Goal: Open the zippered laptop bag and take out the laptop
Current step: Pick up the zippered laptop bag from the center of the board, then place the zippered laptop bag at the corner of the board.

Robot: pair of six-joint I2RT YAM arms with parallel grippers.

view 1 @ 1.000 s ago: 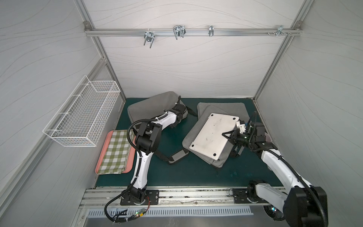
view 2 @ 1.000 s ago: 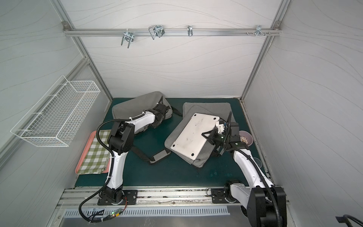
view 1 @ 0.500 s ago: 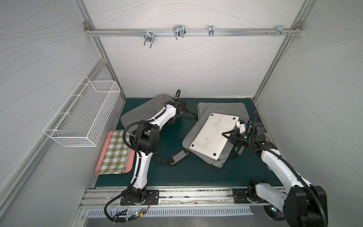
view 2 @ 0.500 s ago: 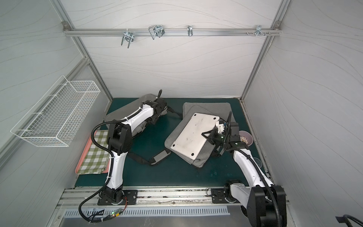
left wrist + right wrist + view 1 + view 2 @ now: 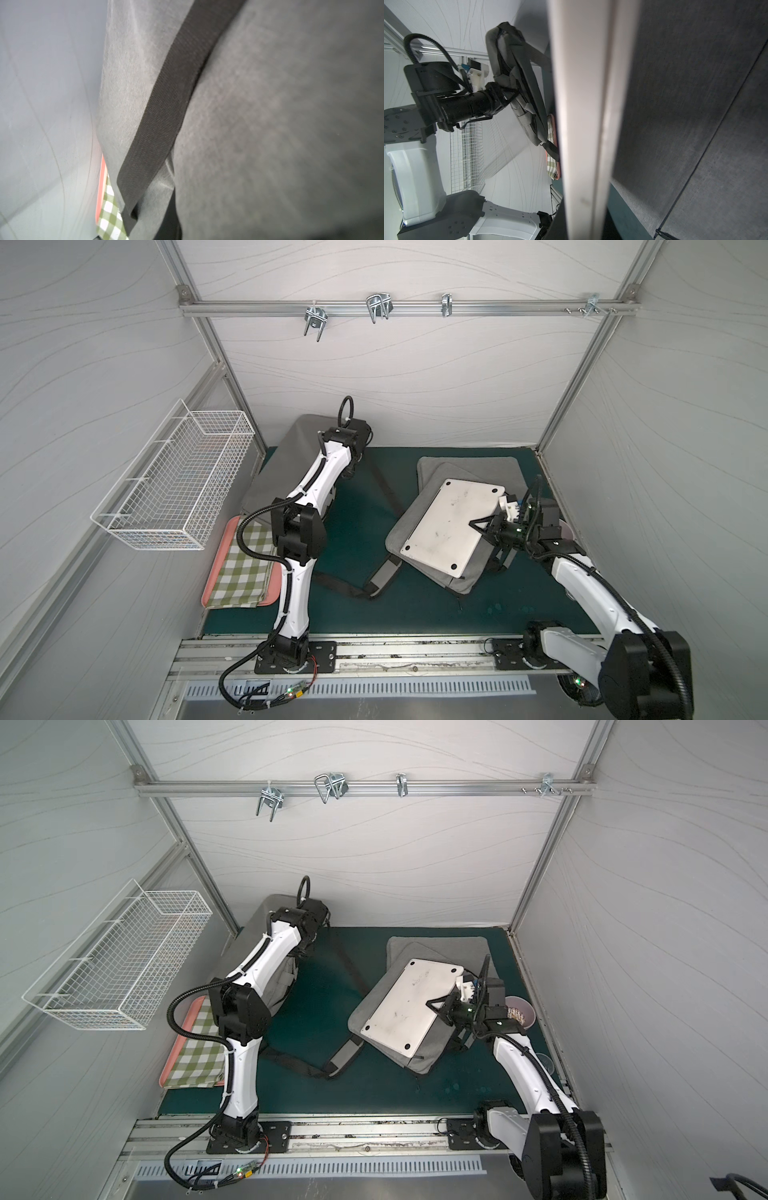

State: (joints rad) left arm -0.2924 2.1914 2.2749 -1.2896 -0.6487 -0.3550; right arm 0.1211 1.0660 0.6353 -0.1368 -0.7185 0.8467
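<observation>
White wire basket point(image 5: 174, 481) hangs on left wall. Pink tray point(image 5: 214, 572) at near left on the dark green mat point(image 5: 415, 614), with a green-white checked cloth point(image 5: 245, 572) lying in it. Aluminium rail point(image 5: 498, 311) runs across far wall and carries metal hooks point(image 5: 377, 308). Pink cup point(image 5: 524, 1006) at right edge of mat, contents unclear. Clear plastic cup point(image 5: 545, 1061) just nearer, also at right edge.

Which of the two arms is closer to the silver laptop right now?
The right. The right gripper grips the laptop at its edge; the left gripper is well away from it, holding up a grey bag.
</observation>
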